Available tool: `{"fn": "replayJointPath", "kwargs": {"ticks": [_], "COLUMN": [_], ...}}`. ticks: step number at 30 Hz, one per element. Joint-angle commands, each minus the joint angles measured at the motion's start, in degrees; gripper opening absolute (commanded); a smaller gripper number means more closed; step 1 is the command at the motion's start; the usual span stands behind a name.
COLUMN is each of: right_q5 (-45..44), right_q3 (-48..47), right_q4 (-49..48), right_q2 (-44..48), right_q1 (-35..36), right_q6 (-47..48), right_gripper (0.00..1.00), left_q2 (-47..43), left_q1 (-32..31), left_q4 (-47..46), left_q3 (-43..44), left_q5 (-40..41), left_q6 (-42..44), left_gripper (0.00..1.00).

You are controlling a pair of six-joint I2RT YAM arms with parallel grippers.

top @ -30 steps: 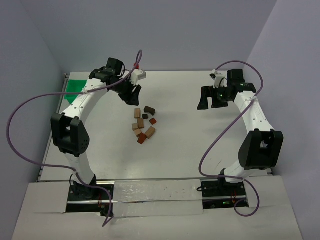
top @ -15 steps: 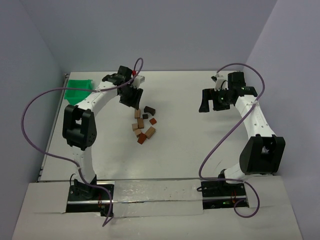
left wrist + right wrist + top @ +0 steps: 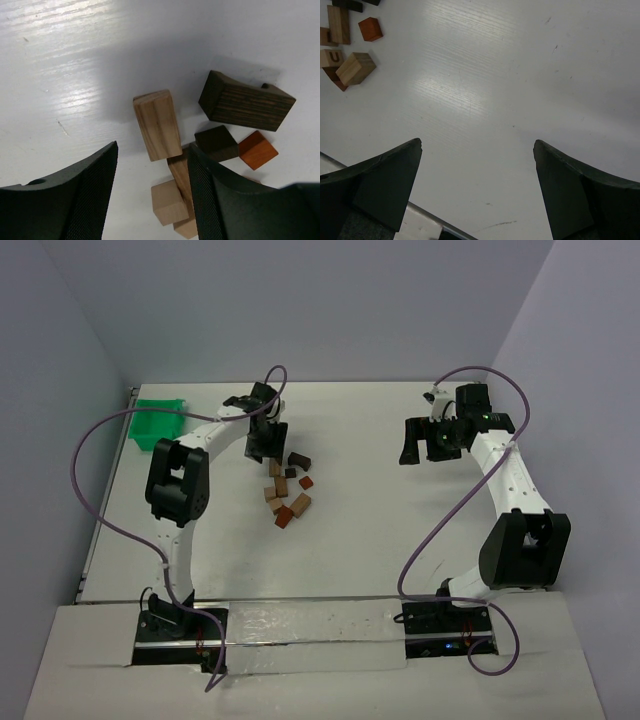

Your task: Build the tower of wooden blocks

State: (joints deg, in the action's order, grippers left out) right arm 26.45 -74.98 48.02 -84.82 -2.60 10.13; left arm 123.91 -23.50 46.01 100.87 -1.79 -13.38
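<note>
No tower stands. Several wood blocks (image 3: pixel 285 490), tan, reddish-brown and dark brown, lie loose in a cluster on the white table. My left gripper (image 3: pixel 262 445) is open and empty, low over the far end of the cluster. In the left wrist view its jaws (image 3: pixel 153 146) stand either side of a long tan block (image 3: pixel 157 125), with a tan cube (image 3: pixel 170 202) lower between them. A dark arch block (image 3: pixel 245 102), a dark cube (image 3: pixel 216 142) and a reddish cube (image 3: pixel 257 150) lie to the right. My right gripper (image 3: pixel 422 448) is open and empty, far right of the blocks.
A green plastic bin (image 3: pixel 160 423) stands at the table's far left. The right wrist view shows bare table between its jaws (image 3: pixel 477 143), and some blocks (image 3: pixel 355 68) at its upper left corner. Purple cables loop beside both arms.
My left gripper has come down a little over the far end of the blocks. The right arm has barely moved.
</note>
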Motion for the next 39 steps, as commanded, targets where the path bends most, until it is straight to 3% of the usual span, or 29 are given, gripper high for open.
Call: {"fn": "replayJointPath", "kwargs": {"ticks": [1, 11, 14, 18, 21, 26, 31, 39], "right_q5": [-0.7, -1.4, -1.6, -1.6, -1.7, -1.7, -1.8, -1.8], "right_q3": [-1.3, -1.0, -0.9, -0.8, -0.8, -0.7, -0.3, 0.4], "right_q4": [-1.2, -1.4, -1.4, -1.4, -1.4, -1.4, -1.4, -1.4], "right_q2": [0.2, 0.4, 0.6, 0.6, 0.7, 1.0, 1.5, 2.2], "right_q1": [0.1, 0.1, 0.0, 0.0, -0.1, -0.2, -0.2, -0.4], "right_q6": [0.0, 0.1, 0.1, 0.1, 0.1, 0.2, 0.3, 0.5], "right_gripper": [1.00, 1.00, 1.00, 1.00, 1.00, 1.00, 1.00, 1.00], "left_q2": [2.4, 4.5, 4.8, 6.4, 8.1, 9.5, 9.9, 3.4], "left_q1": [-1.0, -1.8, -1.7, -1.7, -1.6, -1.7, -2.2, -6.7], "left_q4": [-1.5, -1.3, -1.2, -1.0, -0.8, -5.2, -4.9, -8.2], "left_q3": [3.9, 2.9, 3.0, 4.9, 7.4, 9.4, 11.8, 2.5], "left_q5": [1.2, 1.4, 1.4, 1.4, 0.9, -1.0, -6.8, -11.6], "left_q6": [-2.4, -2.1, -1.2, 2.8, 7.4, 18.1, 23.4, 32.8], "left_gripper": [0.64, 0.56, 0.43, 0.13, 0.03, 0.01, 0.01, 0.01]}}
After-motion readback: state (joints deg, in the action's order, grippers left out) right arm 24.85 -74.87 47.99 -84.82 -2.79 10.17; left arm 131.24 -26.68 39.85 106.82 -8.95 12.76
